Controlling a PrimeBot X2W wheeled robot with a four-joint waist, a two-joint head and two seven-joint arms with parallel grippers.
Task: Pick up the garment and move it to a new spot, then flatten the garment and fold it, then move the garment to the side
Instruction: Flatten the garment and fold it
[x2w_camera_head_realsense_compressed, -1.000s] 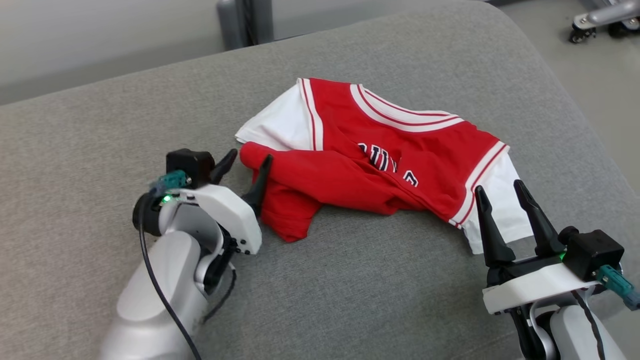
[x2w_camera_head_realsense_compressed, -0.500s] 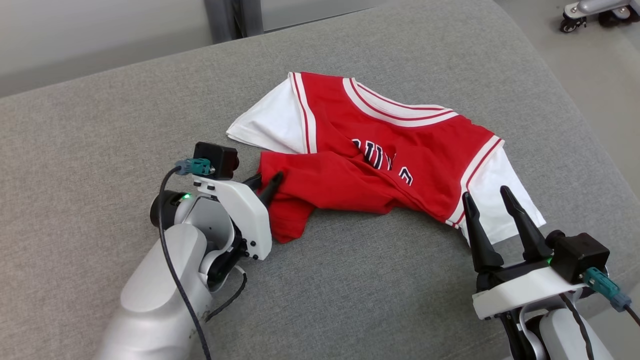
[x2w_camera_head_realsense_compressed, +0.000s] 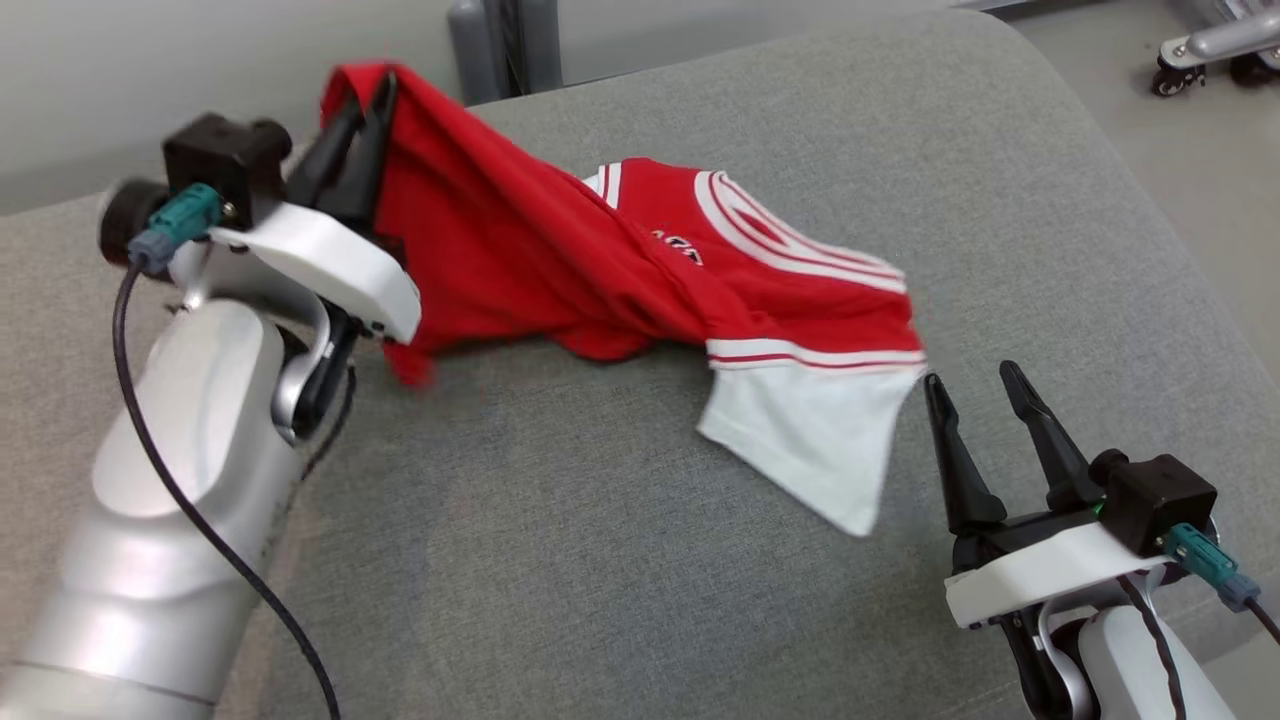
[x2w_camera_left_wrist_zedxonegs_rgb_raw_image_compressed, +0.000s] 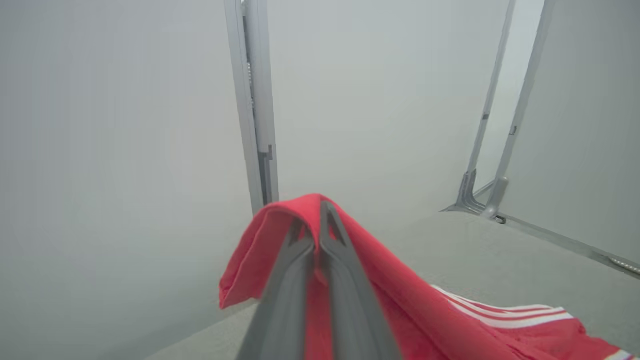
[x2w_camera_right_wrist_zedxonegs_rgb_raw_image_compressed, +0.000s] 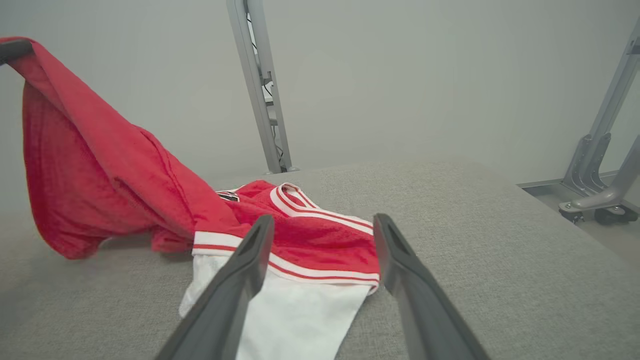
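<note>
Garment first: the red jersey-style shirt with white sleeves and striped trim (x2w_camera_head_realsense_compressed: 560, 260) hung stretched from your left gripper (x2w_camera_head_realsense_compressed: 365, 88), which was clenched on a red fold and raised above the far left part of the grey fabric-covered cushion (x2w_camera_head_realsense_compressed: 600, 580). The shirt's long axis ran from that raised pinch down and to the right, ending at the white sleeve (x2w_camera_head_realsense_compressed: 810, 445), which lay on the cushion toward its right edge. Your right gripper (x2w_camera_head_realsense_compressed: 970, 376) had its jaws spread and held nothing. It was just beside that sleeve's corner and pointed at it, so it was the nearer arm for the trailing end. Beyond the far edge stood a grey metal post (x2w_camera_head_realsense_compressed: 500, 40); I judged it too far back to hinder the carry.
</note>
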